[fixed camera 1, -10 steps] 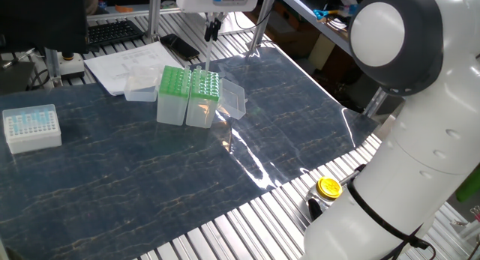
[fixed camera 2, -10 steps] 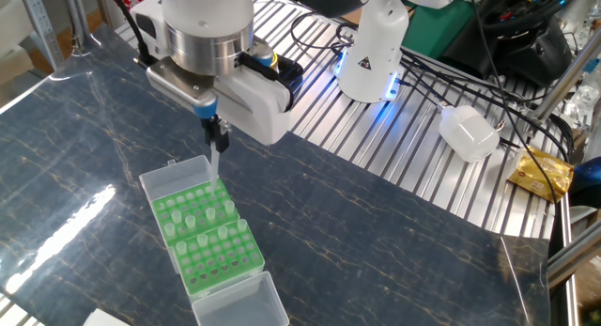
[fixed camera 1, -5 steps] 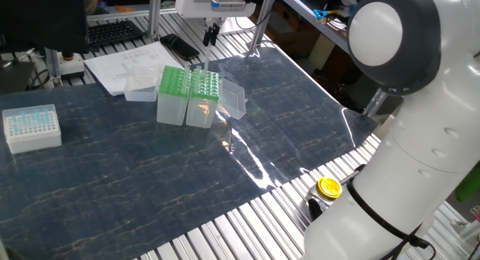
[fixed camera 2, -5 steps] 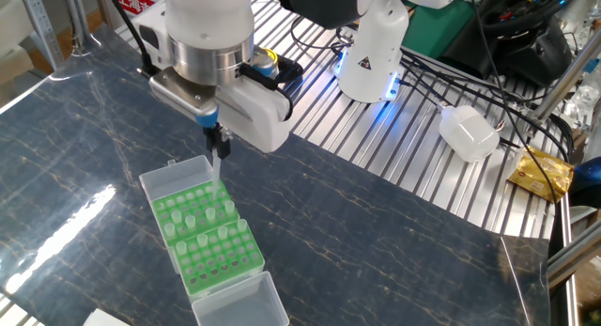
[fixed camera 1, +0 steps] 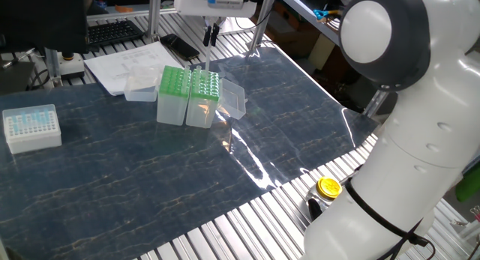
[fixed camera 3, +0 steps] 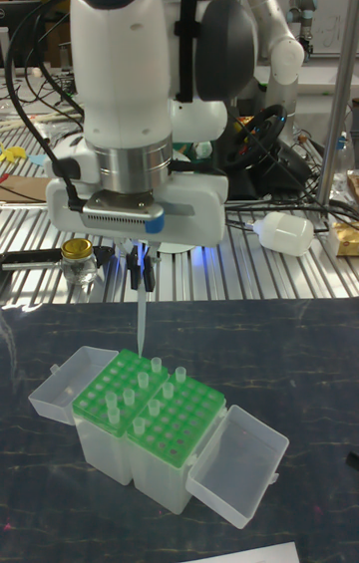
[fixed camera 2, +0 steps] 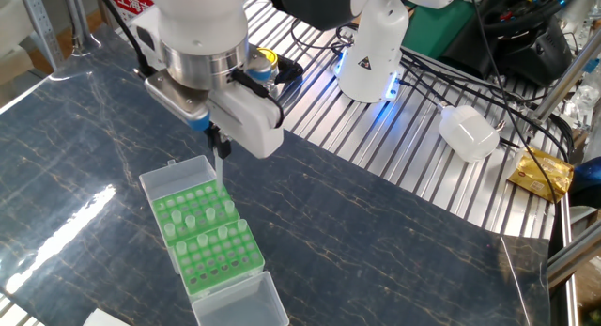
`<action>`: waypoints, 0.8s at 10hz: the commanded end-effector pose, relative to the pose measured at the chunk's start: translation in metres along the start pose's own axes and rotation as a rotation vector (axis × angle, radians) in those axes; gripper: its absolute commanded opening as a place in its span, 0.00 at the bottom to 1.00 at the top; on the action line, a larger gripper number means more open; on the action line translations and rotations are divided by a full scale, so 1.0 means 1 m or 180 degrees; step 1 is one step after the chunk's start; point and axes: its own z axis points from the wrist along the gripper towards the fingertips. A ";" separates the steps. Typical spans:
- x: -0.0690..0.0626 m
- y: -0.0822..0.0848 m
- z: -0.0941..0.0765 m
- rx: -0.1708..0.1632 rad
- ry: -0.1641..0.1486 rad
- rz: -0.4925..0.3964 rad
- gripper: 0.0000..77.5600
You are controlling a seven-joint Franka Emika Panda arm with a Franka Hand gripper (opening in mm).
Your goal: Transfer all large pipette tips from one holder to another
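Note:
Two green racks stand side by side, with large pipette tips sticking up as pale stubs from several holes. They also show as green racks and green racks in the two fixed views. My gripper hangs above the racks' far edge, shut on one clear tip that points down, its end just above the rack. The gripper and held tip show above the far rack; the gripper also shows from the other side.
Clear hinged lids lie open at both ends of the racks. A white box of small blue tips sits at the left. Papers, a yellow-capped jar and a white bottle lie around the mat.
The gripper with its held tip has shifted only slightly over the racks. The racks and their tips have not moved.

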 end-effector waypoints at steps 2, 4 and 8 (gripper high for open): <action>0.000 0.000 -0.002 0.0015 -0.0023 0.0086 0.01; 0.000 0.000 -0.002 0.0035 -0.0012 0.0240 0.01; 0.003 -0.004 -0.005 0.0095 -0.0018 0.0302 0.01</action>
